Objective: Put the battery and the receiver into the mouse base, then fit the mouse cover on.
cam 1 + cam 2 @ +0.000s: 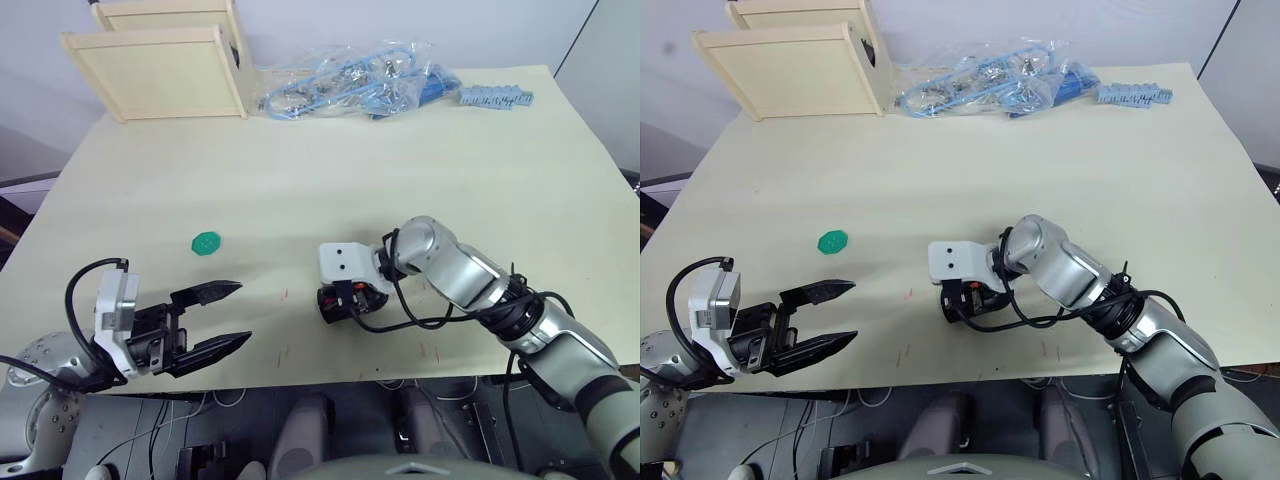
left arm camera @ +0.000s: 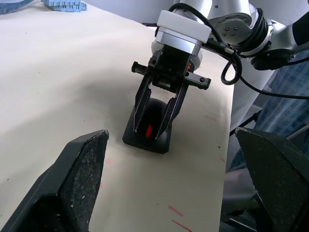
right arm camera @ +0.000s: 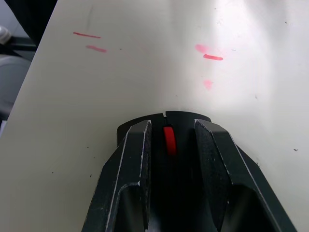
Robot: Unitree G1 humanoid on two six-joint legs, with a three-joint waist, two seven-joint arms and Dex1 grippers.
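While my right claw (image 2: 157, 126) comes down from above near the front edge of the surface (image 1: 420, 160), its two black fingers rest on top of the mouse (image 2: 149, 131) and press down on it. I see a red wheel between those fingers in the right wrist view, with a glossy black shell around it, so the mouse cover looks seated on the mouse base; I cannot tell what lies inside. My left claw (image 1: 222, 318) hangs over the front edge to the left, fingers spread wide apart, nothing between them, well apart from the mouse. Behind it, a small green disc (image 1: 205, 243) lies flat on the bare surface; whether anything sits in it I cannot tell. At the far edge, clear plastic bags (image 1: 345, 85) hold blue cables in a heap, a strip of blue-grey blocks (image 1: 496, 97) lies beside them, and two pale wooden boxes (image 1: 165, 60) stand at the far left corner.
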